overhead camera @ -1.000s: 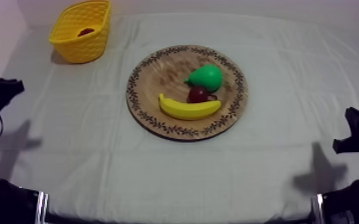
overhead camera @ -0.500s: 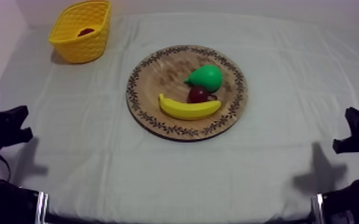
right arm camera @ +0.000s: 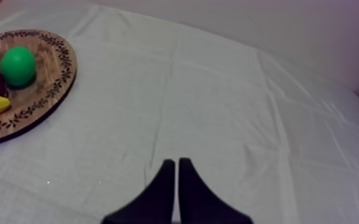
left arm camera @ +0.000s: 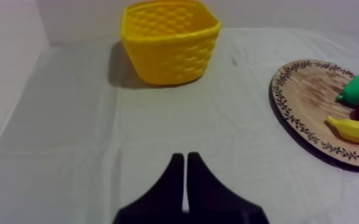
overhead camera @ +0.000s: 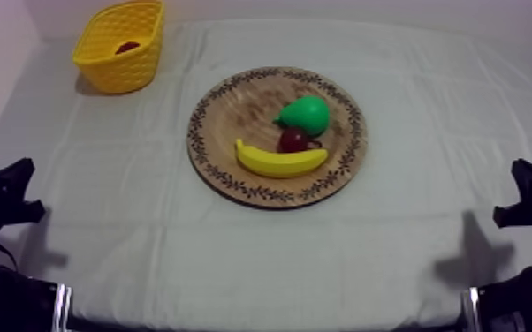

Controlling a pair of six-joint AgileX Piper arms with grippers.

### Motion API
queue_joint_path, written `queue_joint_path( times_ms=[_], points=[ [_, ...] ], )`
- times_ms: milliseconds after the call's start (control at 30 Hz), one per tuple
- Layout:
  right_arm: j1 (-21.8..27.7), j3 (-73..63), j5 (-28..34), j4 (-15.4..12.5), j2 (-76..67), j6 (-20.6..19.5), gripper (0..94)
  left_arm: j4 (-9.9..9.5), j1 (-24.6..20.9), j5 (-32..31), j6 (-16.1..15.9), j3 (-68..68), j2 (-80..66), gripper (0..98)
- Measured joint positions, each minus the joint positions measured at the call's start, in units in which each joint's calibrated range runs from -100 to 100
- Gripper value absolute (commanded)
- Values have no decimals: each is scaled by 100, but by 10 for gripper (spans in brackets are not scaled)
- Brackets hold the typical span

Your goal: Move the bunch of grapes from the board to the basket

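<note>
Left gripper (overhead camera: 9, 190), top view: low at its own edge of the tabletop (overhead camera: 146, 230), well apart from every item. The yellow basket (overhead camera: 121, 44) stands far ahead of it, and the wooden board (overhead camera: 234, 115) lies ahead to its right. Right gripper (overhead camera: 526, 199): low at the opposite edge, with the board ahead to its left. The board carries a pear (overhead camera: 305, 113), a small red fruit (overhead camera: 293, 139) and a banana (overhead camera: 280, 161), close together. A dark red thing (overhead camera: 128, 47) lies inside the basket, kind not discernible; it may be the bunch of grapes.

Left wrist view: left gripper (left arm camera: 185, 156) with fingers together in a narrow wedge, holding nothing. The basket is ahead and the board is to its right.

Right wrist view: right gripper (right arm camera: 173, 161) likewise pressed to a wedge, empty. The board is ahead to its left.

Handling note, as judgement: check the basket's contents before any reach. If the dark red thing is the grapes, nothing remains to carry. Do not take the small red fruit for them. For any further pick, use the left arm on the basket's side and spread its fingers before descending.
</note>
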Motion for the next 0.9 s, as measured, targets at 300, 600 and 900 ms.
queue_joint_path(
  times_ms=[300, 600, 900],
  points=[
    [0, 0, 6, 0, 0, 0, 5, -15, -71, -315, 120, 90, -181, 4],
    [0, 0, 6, 0, 0, 0, 5, -15, -127, -332, 820, 96, -181, 1],
    [0, 0, 6, 0, 0, 0, 5, -15, -275, -340, 861, 96, -181, 1]
  ],
)
